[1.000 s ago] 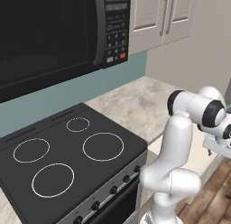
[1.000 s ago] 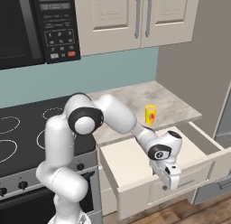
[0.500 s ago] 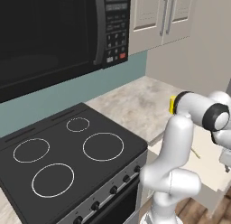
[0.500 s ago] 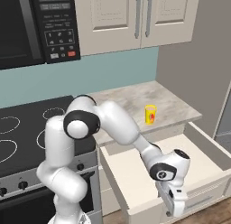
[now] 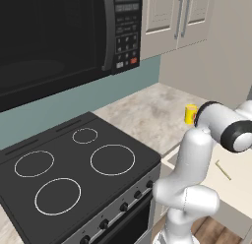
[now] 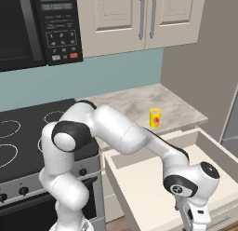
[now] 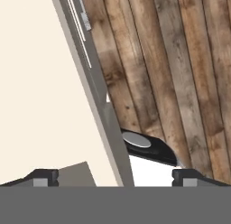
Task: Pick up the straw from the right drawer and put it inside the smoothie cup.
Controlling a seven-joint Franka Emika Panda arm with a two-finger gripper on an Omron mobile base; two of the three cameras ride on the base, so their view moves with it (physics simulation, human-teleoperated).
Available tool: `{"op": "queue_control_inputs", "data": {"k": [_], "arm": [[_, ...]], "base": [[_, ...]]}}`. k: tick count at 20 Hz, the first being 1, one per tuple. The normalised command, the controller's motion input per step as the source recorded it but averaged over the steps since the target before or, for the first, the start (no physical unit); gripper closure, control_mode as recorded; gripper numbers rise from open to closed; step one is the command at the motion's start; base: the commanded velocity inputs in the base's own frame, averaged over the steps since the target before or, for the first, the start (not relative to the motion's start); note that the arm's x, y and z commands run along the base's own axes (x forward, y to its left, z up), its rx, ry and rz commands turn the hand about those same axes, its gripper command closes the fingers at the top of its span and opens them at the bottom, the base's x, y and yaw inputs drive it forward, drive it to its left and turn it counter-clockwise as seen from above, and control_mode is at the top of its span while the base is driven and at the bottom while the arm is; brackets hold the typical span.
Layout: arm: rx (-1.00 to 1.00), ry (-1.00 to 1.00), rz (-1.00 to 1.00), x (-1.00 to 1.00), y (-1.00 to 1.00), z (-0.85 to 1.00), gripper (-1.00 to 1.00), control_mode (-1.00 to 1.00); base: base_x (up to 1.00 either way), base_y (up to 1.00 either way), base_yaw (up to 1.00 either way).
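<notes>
Over the front edge of the right drawer (image 6: pixel 139 188), the gripper (image 6: pixel 197 220) hangs low at the end of the white arm (image 6: pixel 121 132), pointing down past the drawer's front panel. In the hand view the two dark fingertips (image 7: pixel 43 177) stand far apart, one over the cream drawer floor and the other over the wooden floor (image 7: pixel 180 60) outside, with the drawer's grey front wall (image 7: pixel 97 101) running between them. The jaws are spread wide and nothing sits between them.

The drawer is pulled out below the stone counter (image 6: pixel 139 102), just right of the stove (image 5: pixel 74 164). The straw (image 5: pixel 223 170) lies flat on the drawer's pale floor in the left base view, a thin yellowish stick angled diagonally, beside the arm's forearm and apart from the gripper. In the right base view I cannot make it out; the arm covers much of the drawer's inside.

The smoothie cup (image 6: pixel 155 118) stands upright on the counter behind the drawer, near the counter's front edge, and in the left base view it (image 5: pixel 190 114) sits just beside the arm's elbow. The microwave (image 5: pixel 59 36) and cream wall cabinets (image 6: pixel 139 20) hang above the counter.
</notes>
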Motion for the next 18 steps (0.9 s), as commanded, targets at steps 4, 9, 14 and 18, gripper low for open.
{"op": "queue_control_inputs", "data": {"k": [4, 9, 14, 18], "arm": [[0.0, -0.14, 0.0, 0.03, 0.0, 1.0, -1.0, -1.0], [0.0, -0.02, 0.06, 0.24, 0.0, 0.98, -1.0, -1.0], [0.0, 0.08, 0.25, 0.57, 0.0, 0.28, -1.0, -1.0], [-0.07, 0.16, 0.45, 0.64, -0.01, 0.0, -1.0, -1.0]], "base": [[0.0, 0.0, 0.0], [0.0, 0.0, 0.0], [0.0, 0.0, 0.0], [0.0, 0.0, 0.0]]}}
